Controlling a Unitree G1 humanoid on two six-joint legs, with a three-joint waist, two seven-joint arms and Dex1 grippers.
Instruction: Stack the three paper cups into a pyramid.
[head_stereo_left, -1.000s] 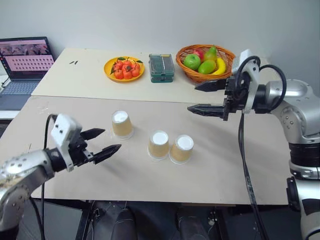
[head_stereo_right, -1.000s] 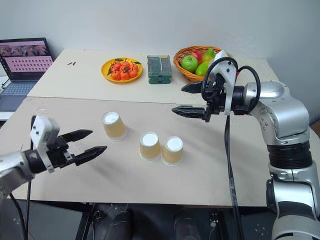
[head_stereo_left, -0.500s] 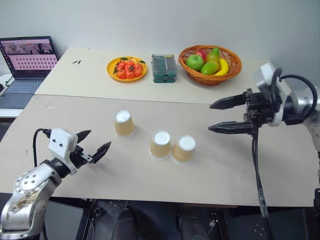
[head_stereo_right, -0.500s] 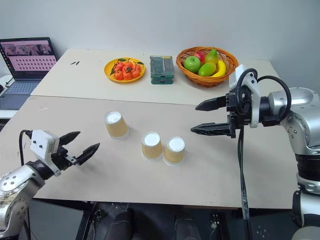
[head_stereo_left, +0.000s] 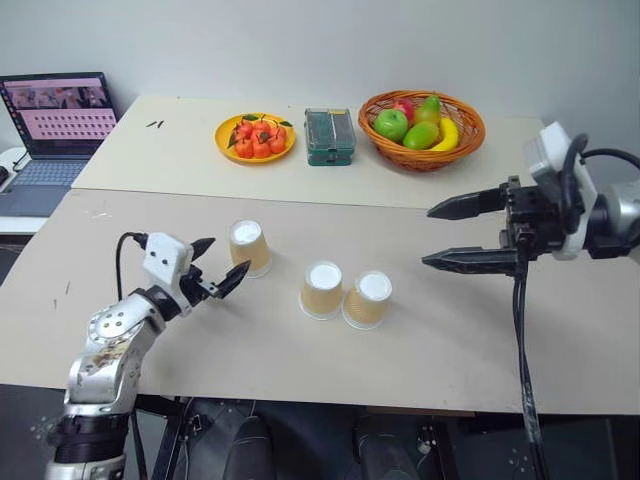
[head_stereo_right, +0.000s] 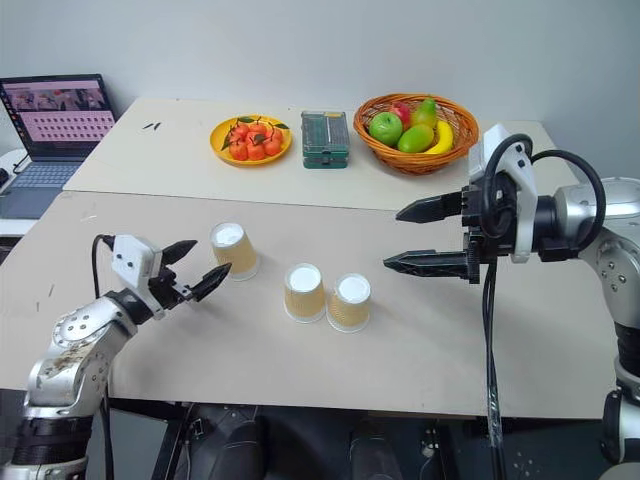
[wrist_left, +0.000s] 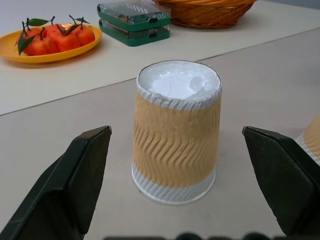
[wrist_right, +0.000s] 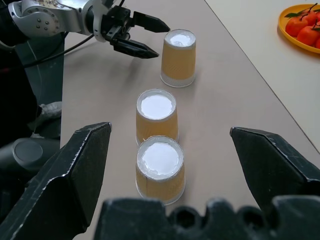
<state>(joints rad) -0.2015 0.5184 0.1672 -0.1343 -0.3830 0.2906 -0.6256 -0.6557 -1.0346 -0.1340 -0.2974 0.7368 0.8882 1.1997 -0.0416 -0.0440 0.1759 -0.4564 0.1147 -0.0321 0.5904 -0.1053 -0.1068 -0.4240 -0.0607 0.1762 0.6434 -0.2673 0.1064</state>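
Head stereo pair looks forward and down over whole table (head_stereo_left: 400, 350). Left wrist view sits low, close on one upturned cup (wrist_left: 176, 131). Right wrist view looks across all three; both share that cup.

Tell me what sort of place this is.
Probably an indoor lab or office set up for robot tabletop practice: a plain work table holding three paper cups, an open laptop at the side, and a fruit basket as props.
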